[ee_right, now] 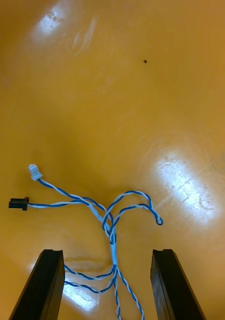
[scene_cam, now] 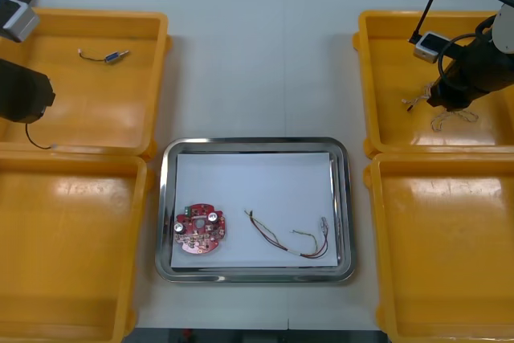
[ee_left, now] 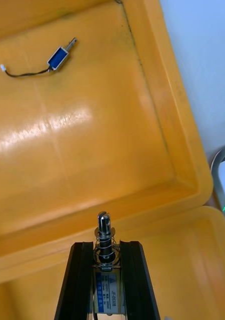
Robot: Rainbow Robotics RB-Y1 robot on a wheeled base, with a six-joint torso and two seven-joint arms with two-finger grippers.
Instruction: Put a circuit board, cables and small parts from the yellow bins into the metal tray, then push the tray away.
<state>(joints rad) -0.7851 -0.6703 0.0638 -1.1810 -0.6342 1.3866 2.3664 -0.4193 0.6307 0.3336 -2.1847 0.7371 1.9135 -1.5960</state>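
My right gripper (ee_right: 107,252) hangs open low over the far right yellow bin (scene_cam: 385,62). A twisted blue and white cable (ee_right: 112,220) lies on the bin floor between its fingers, untouched. In the front view the right arm (scene_cam: 470,74) covers part of that cable (scene_cam: 451,118). My left gripper (ee_left: 106,246) is shut on a small metal part (ee_left: 104,235) with a spring and pin, held above the rim between the two left bins. The metal tray (scene_cam: 255,144), white inside, holds a round red circuit board (scene_cam: 197,229) and a red and yellow cable (scene_cam: 291,240).
Another small metal part (ee_left: 58,58) with a thin black wire lies in the far left bin (scene_cam: 120,118). The near left bin (scene_cam: 72,255) and near right bin (scene_cam: 450,255) flank the tray. The left arm (scene_cam: 24,94) sits at the left edge of the table.
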